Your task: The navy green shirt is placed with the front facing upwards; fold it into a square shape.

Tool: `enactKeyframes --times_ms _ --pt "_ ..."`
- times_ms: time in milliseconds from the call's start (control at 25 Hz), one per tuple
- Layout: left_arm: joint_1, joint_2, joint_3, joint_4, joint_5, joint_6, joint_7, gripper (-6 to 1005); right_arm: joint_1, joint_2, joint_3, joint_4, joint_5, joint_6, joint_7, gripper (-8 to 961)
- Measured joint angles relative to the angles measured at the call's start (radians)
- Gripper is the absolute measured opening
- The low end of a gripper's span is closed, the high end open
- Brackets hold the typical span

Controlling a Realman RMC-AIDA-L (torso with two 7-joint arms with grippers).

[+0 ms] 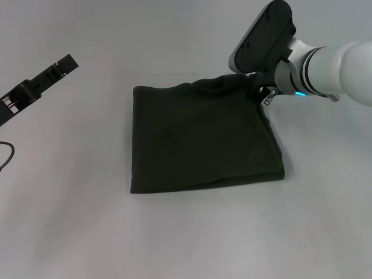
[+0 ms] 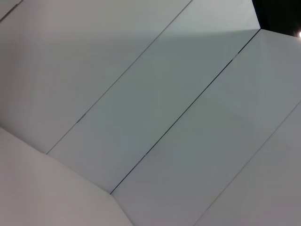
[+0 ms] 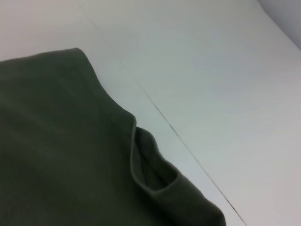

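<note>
One garment: the navy green shirt (image 1: 203,139) is seen folded into a roughly square block, lying flat near the middle of the surface (image 1: 192,244).
Shirt outline: the near edge and the robot's-left edge are straight; the far edge is slightly wavy, with a small raised fold toward the far right corner.
Shirt face: plain dark olive cloth is shown on top; no lettering can be made out on the visible layer.
Shirt in right wrist view: the shirt (image 3: 61,155) fills the lower part of the picture, with a curled hem forming a small pocket at its edge, and pale surface (image 3: 211,84) crossed by a thin seam beyond it.
Right gripper: the right gripper (image 1: 263,93) is found at the shirt's far right corner, mostly hidden under the white wrist housing; it is closed, but whether on the cloth cannot be told.
Right arm: it is extended in from the right side, above the surface, with a small blue light shown on the wrist.
Left gripper: the left gripper (image 1: 61,65) is held well apart from the shirt, at the far left, with nothing in it; its state cannot be told.
Left wrist view: only pale panels with thin dark seams are shown.
Other: a dark cable loop (image 1: 7,156) is seen at the left edge.
</note>
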Motion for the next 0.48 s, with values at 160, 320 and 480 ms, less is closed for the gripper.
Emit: enactKeyframes --times_ms 160,320,480 --pt "0.0 0.0 0.0 0.0 -0.005 0.0 -0.002 945 0.017 0.0 0.004 0.036 0.0 0.006 0.008 14" --pt "0.001 -0.001 0.0 0.0 -0.02 0.0 -0.003 946 0.037 0.0 0.01 0.081 -0.021 0.013 0.023 15" --pt "0.001 -0.001 0.0 -0.007 -0.023 0.001 -0.003 946 0.06 -0.002 0.029 0.136 -0.086 0.039 0.094 161"
